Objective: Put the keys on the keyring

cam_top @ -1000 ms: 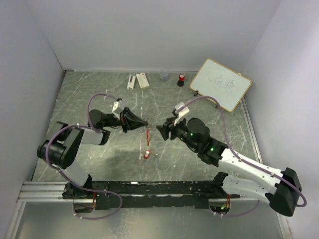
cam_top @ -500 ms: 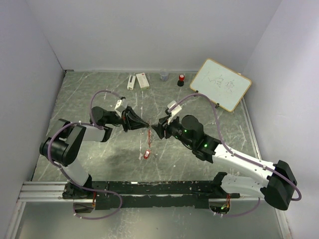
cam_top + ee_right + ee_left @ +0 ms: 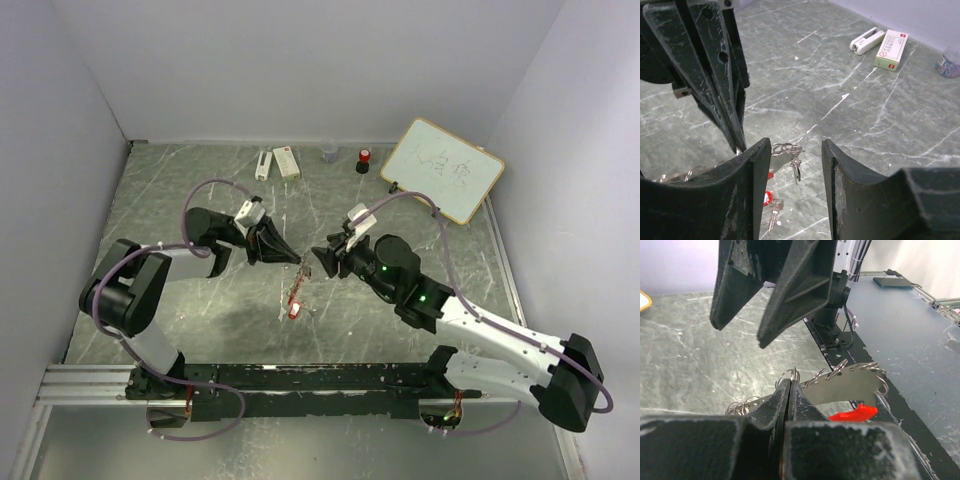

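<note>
Robotics lab test cell. Enclosed on three sides by plain white walls (image 3: 300,70). Floored with a grey marble-pattern bench (image 3: 180,190). Fitted at the near edge with an aluminium rail (image 3: 85,385) carrying the left arm (image 3: 130,300) and right arm (image 3: 490,335), looped with purple cables (image 3: 215,182). Stocked along the far edge with office props: whiteboard (image 3: 442,170), stapler (image 3: 263,164), small box (image 3: 287,161).

The 2 arms reach inward, tips nearly meeting: left gripper (image 3: 296,262) pinched tight on the keyring (image 3: 850,386) — right gripper (image 3: 319,262) directly opposite, jaws parted.
</note>
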`<state>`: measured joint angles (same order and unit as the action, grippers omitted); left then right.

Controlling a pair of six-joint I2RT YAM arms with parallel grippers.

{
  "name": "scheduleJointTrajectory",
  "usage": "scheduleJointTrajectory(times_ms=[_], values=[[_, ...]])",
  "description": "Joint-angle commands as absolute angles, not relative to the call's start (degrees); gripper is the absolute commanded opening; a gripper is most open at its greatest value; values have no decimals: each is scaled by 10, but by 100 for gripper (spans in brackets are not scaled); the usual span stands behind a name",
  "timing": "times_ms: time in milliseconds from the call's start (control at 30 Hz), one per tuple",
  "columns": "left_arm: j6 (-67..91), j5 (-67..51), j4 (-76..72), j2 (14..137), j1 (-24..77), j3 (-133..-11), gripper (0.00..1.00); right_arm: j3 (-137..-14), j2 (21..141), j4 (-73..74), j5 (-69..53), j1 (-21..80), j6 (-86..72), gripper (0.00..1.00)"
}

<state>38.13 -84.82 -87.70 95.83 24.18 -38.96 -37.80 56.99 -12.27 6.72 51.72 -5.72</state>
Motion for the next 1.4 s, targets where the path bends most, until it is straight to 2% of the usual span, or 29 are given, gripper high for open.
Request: scheduleJointTrajectory(times_ms=[0,100,233,567,600,633,667,933,1067,1233,1300,1367], values=[[409,-877,-1036,960,243,-446,7,-365,528,-110,59,515,-50,47],[426,-863,-1035,977,242,-469,7,-359,506,-98,29,515,-60,53],[436,-834,-1037,1003,241,-489,7,-363,504,-84,7,515,-77,68],[477,-839,-1036,1073,246,-538,7,-367,509,-57,130,514,-101,74],[483,-832,-1036,1083,244,-543,16,-365,505,-58,138,514,-104,74],[494,-817,-1035,1094,240,-546,63,-363,501,-58,144,514,-105,74],[501,-799,-1035,1102,233,-547,98,-361,497,-55,149,514,-107,74],[495,-634,-1011,1075,177,-456,97,-331,455,-40,203,513,-120,75],[404,-546,-850,1003,177,-393,97,-329,476,-21,216,511,-139,77],[305,-393,-568,902,187,-356,97,-337,544,-11,195,509,-144,82],[306,-339,-484,870,189,-346,96,-347,581,-13,166,509,-140,82],[328,-292,-460,842,190,-316,97,-360,622,-20,144,510,-141,82]])
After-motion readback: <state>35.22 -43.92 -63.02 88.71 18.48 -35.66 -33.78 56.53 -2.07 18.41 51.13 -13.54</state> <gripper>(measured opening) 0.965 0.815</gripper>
